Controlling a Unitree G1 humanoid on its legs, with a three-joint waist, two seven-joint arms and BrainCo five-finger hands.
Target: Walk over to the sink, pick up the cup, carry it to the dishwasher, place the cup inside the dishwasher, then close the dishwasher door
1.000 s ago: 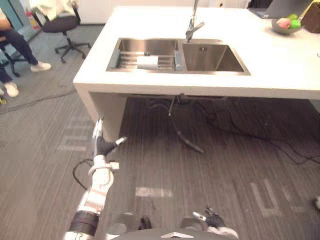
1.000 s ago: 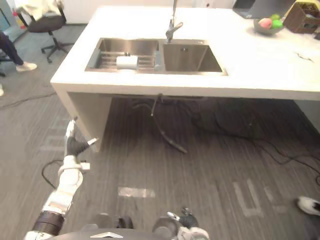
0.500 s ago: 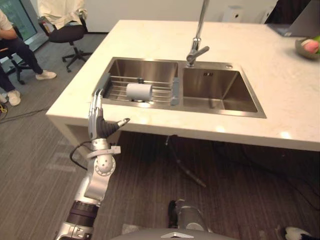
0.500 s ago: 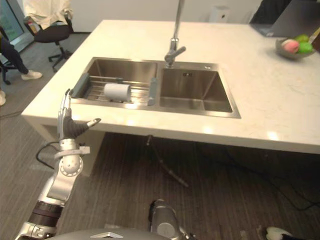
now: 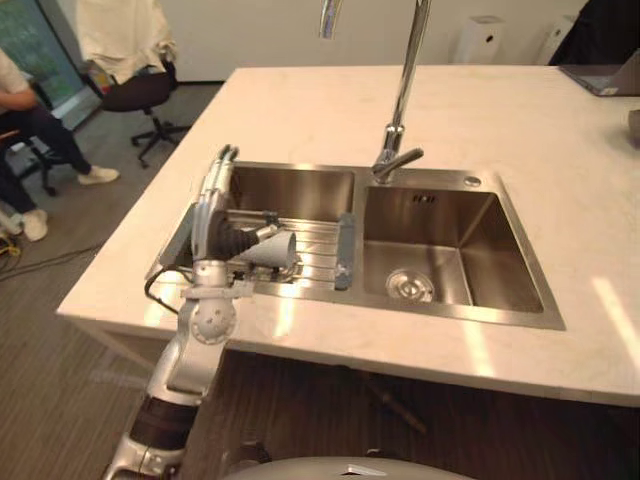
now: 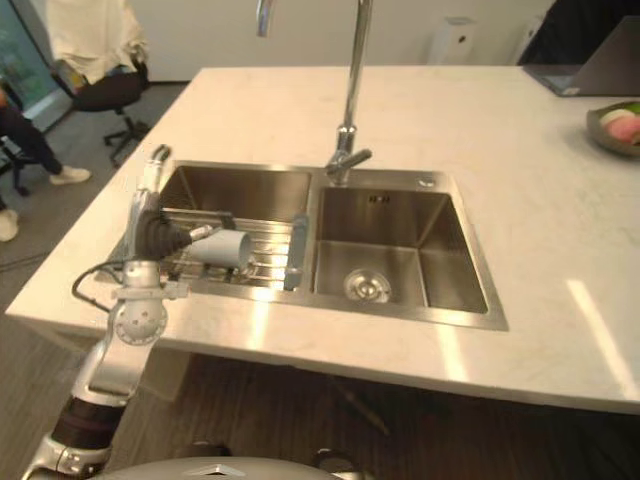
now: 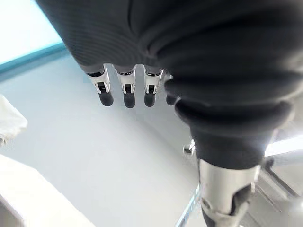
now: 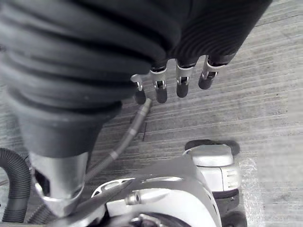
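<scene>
A white cup (image 5: pixel 278 253) lies on its side on a wire rack (image 5: pixel 318 262) in the left basin of a steel double sink (image 5: pixel 455 310). My left hand (image 5: pixel 214 212) is raised upright over the counter's near edge, just left of the cup, fingers straight and thumb stretched toward it; I cannot tell whether the thumb touches the cup. Its straight fingers (image 7: pixel 126 92) point at a pale wall in the left wrist view. My right hand (image 8: pixel 181 84) hangs low over the grey floor with its fingers relaxed and nothing in it.
A tall faucet (image 5: pixel 400 110) rises between the basins. The pale counter (image 5: pixel 300 110) spreads wide to the right, with a fruit bowl (image 6: pixel 618 125) and a laptop (image 6: pixel 590 70) at its far right. An office chair (image 5: pixel 135 95) and a seated person (image 5: pixel 25 130) are at far left.
The camera has come much closer to the sink and now looks down into it. My left hand has risen from below the counter edge to beside the cup.
</scene>
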